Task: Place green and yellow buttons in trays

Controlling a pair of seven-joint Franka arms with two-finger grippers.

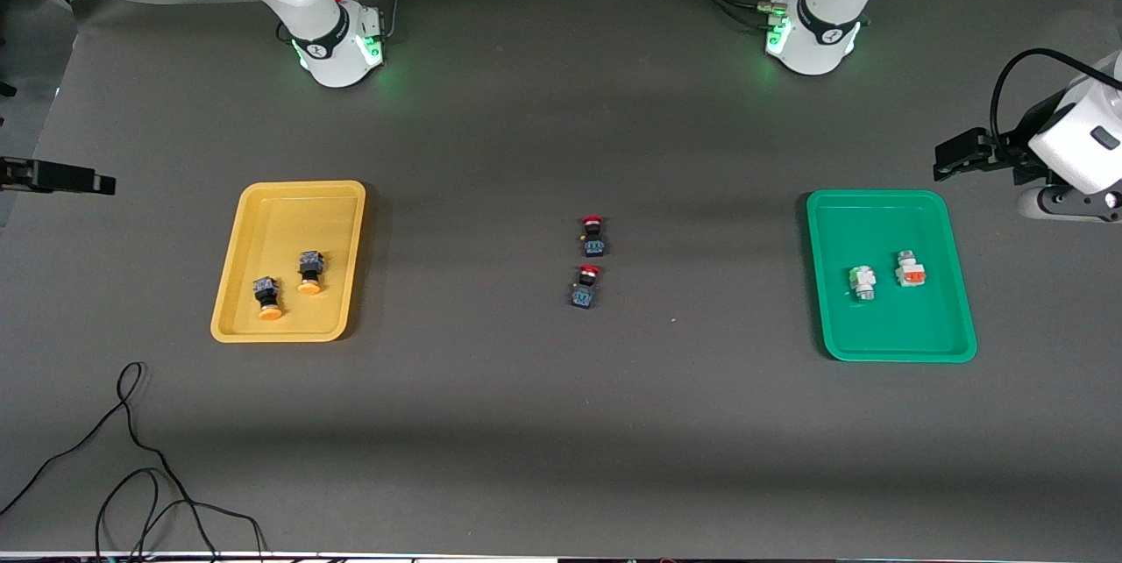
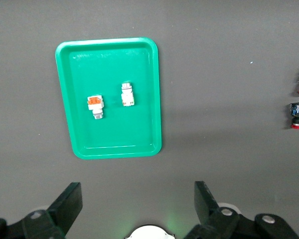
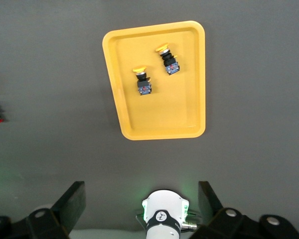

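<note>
Yellow tray (image 1: 230,278) sat toward the right arm's end of the table, green tray (image 1: 828,282) toward the left arm's end, well apart. Two yellow-capped buttons lay in the yellow tray: one (image 1: 309,273) farther from the front camera, the other (image 1: 267,299) nearer, just beside it, caps pointing toward the camera. Two white buttons lay in the green tray side by side, apart: the green-marked one (image 1: 862,282) and the orange-marked one (image 1: 911,270), the latter closer to the left arm's end. Two red-capped switches (image 1: 593,236) (image 1: 585,287) lay on the bare table between the trays, one nearer the camera than the other, not touching.

Left gripper (image 2: 137,209) waited high over the table, looking down on the green tray; jaws wide, holding nothing. Right gripper (image 3: 141,206) hung likewise high over the table near the yellow tray; jaws wide, empty. Loose black cable (image 1: 131,458) lay near the front edge, at the right arm's end
</note>
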